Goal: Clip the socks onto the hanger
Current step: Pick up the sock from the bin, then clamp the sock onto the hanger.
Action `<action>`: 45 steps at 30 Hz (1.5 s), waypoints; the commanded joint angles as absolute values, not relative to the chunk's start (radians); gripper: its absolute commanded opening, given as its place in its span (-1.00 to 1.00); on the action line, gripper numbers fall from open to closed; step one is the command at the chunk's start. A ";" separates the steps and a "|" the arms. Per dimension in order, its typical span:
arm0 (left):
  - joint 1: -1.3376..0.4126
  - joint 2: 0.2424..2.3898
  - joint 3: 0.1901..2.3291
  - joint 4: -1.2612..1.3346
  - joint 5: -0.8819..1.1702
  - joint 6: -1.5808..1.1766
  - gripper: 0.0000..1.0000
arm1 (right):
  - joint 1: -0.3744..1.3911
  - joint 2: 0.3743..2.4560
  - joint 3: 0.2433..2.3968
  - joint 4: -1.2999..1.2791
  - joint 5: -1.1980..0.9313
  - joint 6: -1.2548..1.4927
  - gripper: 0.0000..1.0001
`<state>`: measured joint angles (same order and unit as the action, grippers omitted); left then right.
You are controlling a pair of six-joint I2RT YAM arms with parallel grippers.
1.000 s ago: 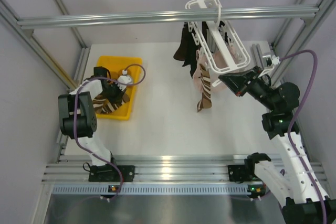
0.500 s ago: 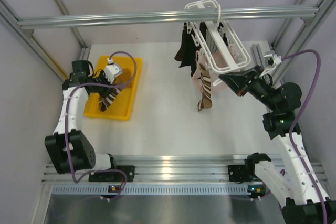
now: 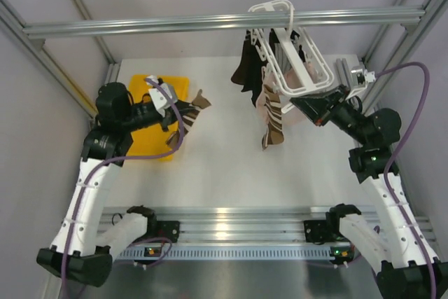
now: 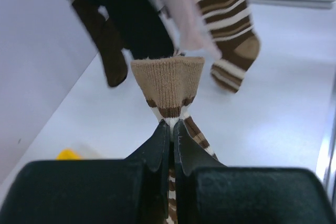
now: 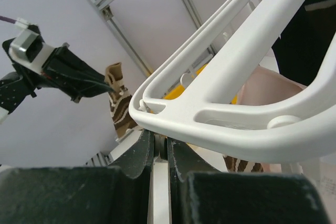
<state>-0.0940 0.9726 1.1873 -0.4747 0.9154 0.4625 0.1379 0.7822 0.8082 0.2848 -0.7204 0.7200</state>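
While left gripper (image 4: 172,124) pinches striped sock (image 4: 168,83) aloft right of yellow tray (image 3: 176,84), right gripper (image 5: 160,141) grips near edge of hanger (image 5: 236,85), jaws narrow, far right.

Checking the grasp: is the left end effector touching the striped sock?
Touching: in the left wrist view, the left end effector pinches the striped sock.

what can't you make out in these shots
Yellow tray contents: top view, left arm covers most of it.
Hanger clips: top view, too small; left wrist view, blurred at the top edge.
Striped sock below its cuff: left wrist view, mostly hidden behind the shut left gripper.
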 commanded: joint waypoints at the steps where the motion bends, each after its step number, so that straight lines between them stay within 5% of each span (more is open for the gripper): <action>1: -0.294 0.951 1.183 -0.256 0.783 0.302 -1.00 | 0.149 0.801 0.854 0.394 -0.649 0.758 -1.00; 12: -0.735 1.123 1.203 -0.101 0.526 0.252 -1.00 | 0.147 0.789 0.834 0.439 -0.683 0.856 -1.00; 45: -0.804 1.327 1.305 0.069 0.578 0.040 -1.00 | 0.150 0.776 0.813 0.451 -0.776 0.816 -1.00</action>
<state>-0.7971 1.3251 1.2575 0.0013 0.5678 0.0517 0.1421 0.7811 0.8059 0.3973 -0.7658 0.8330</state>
